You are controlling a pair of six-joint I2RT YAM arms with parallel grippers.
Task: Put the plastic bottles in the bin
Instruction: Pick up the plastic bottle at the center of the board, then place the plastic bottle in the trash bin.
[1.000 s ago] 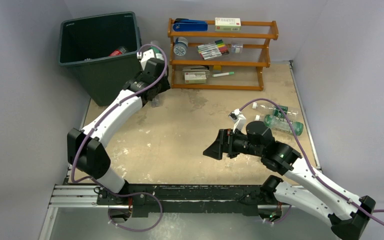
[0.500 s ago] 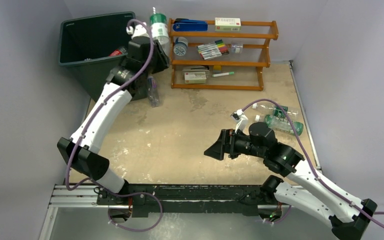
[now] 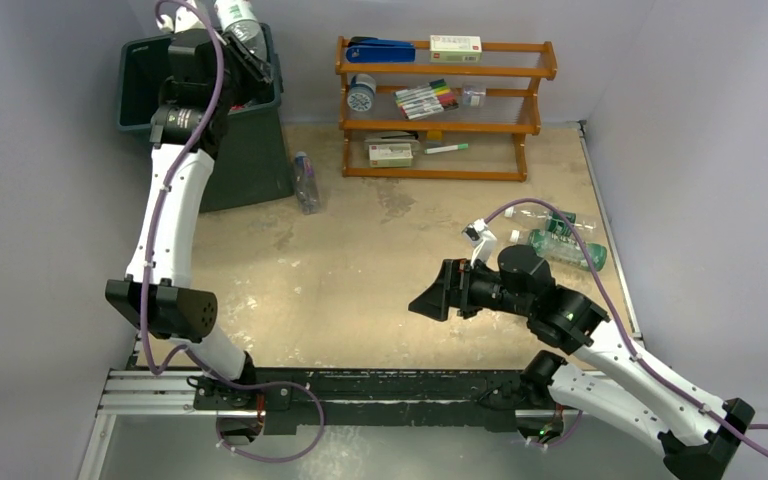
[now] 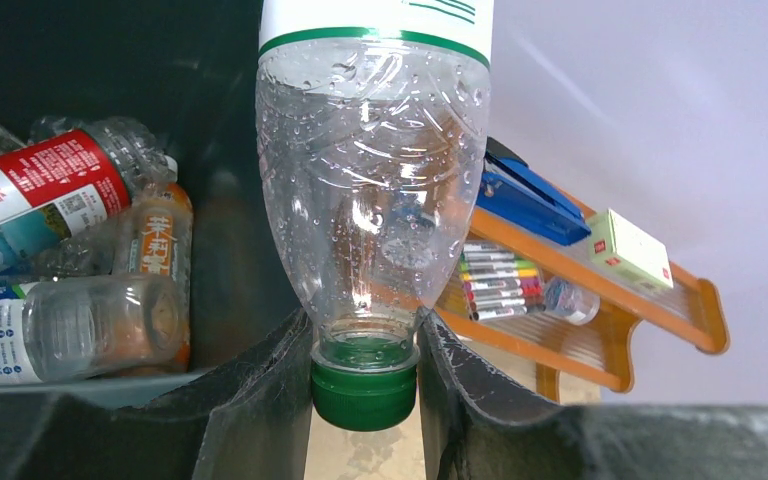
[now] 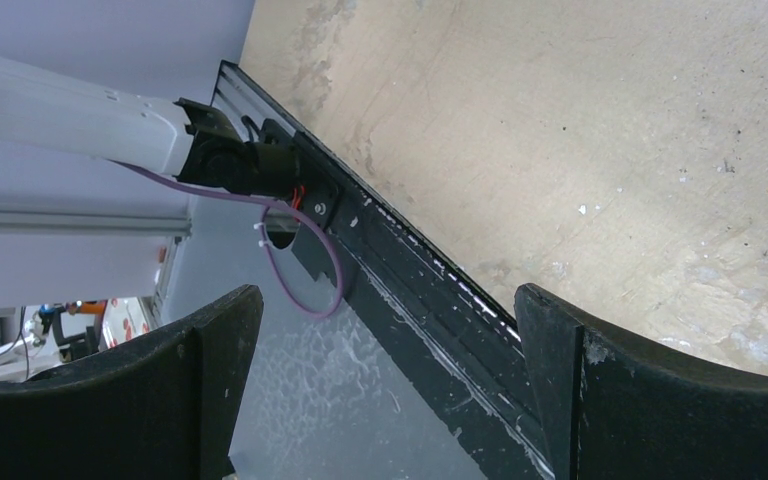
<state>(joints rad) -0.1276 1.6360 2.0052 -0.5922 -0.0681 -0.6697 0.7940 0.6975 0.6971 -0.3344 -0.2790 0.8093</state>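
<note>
- Since a second before, the left arm had swung up from the table beside the bin (image 3: 250, 160) to stand high over the bin's far right corner; half a second before, it was only midway, near the orange rack (image 3: 440, 100).
- With it rose the green-capped bottle (image 4: 370, 200), which the earlier top view showed low against the bin's side and which now sat above the rim (image 3: 238, 18).
- Left gripper (image 4: 363, 390) was clenched on that bottle's neck just above the cap, with the body hanging past the fingers.
- Right gripper (image 3: 430, 300) had hardly stirred; its jaws stood wide and empty over the near table (image 3: 360, 270).
- Inside the bin lay more than three bottles (image 4: 40, 200), among them one red-labelled, one orange, one blue and white.
- Still to be collected were a bottle beside the bin (image 3: 306, 182) and two bottles (image 3: 565, 247) near the right edge.
- By my judgement the step in hand was the drop, and the bottle seemed to hang close to the rim's corner, with the rack showing behind it.
- Done well, the arm would carry it further over the dark opening before letting go, so the body could not strike the rim and roll out.
- Opening the jaws fully and at once, and not lowering into the pile, would let the neck fall free.
</note>
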